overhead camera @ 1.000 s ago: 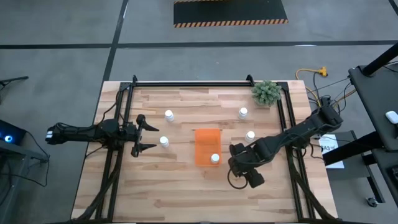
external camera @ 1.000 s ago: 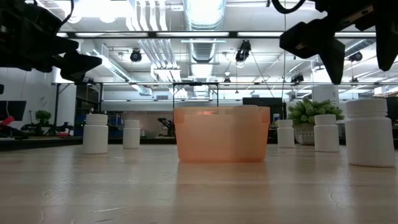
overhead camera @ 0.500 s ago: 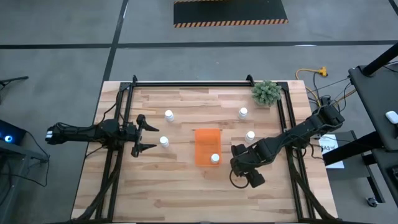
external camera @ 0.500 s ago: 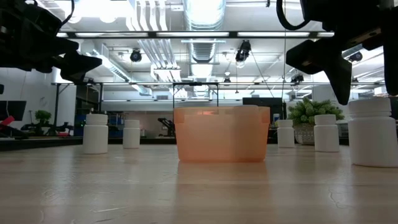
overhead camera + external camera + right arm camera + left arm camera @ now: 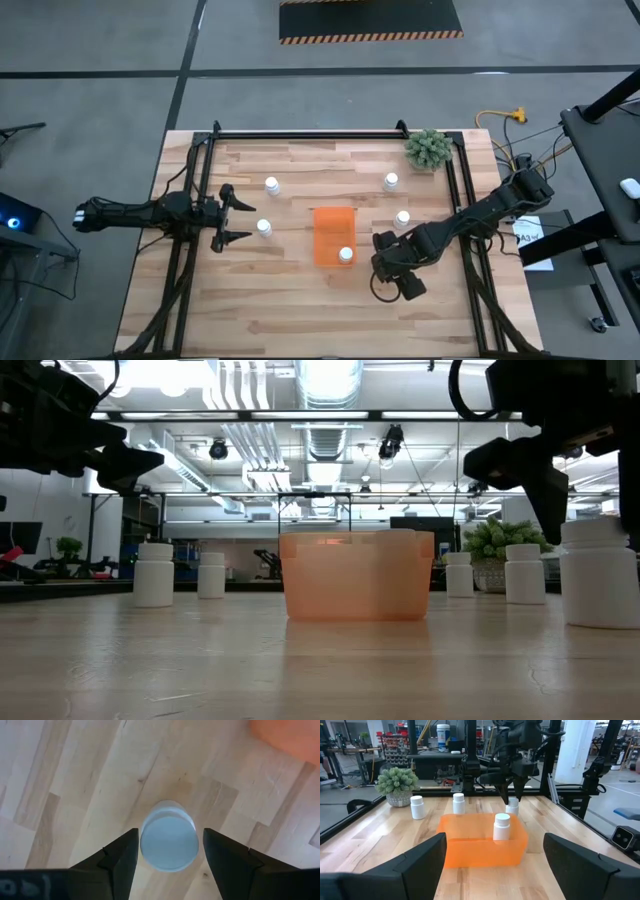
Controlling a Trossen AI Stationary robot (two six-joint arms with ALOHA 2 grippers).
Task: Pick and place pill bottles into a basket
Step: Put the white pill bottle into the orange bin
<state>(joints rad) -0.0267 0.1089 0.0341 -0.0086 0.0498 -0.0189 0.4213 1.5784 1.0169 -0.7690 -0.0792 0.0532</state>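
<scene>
I see the surface as pale wood planks with visible grain, framed by black rails along its top and sides. The widest bare stretch runs along the bottom of the high frame.

The basket sits at centre frame, a smooth, translucent orange rectangle with straight walls, its long side running up and down the picture. One pill bottle stands upright inside its lower right corner.

My right tool hangs just right of the basket's lower end, pointing straight down. In the right wrist view its two dark fingers stand wide apart on either side of a round white cap, the bottle under the tool. They flank it with a gap on each side and hold nothing.

My left tool waits at middle left of the high frame, its fingers spread and empty, with one bottle just beside it.

The bushy green plant in a small pot occupies the upper right corner of the surface.

The loose bottles are small white cylinders with smooth caps: one at upper left of centre, one upper right, and one right of the basket. All are well apart from each other.
</scene>
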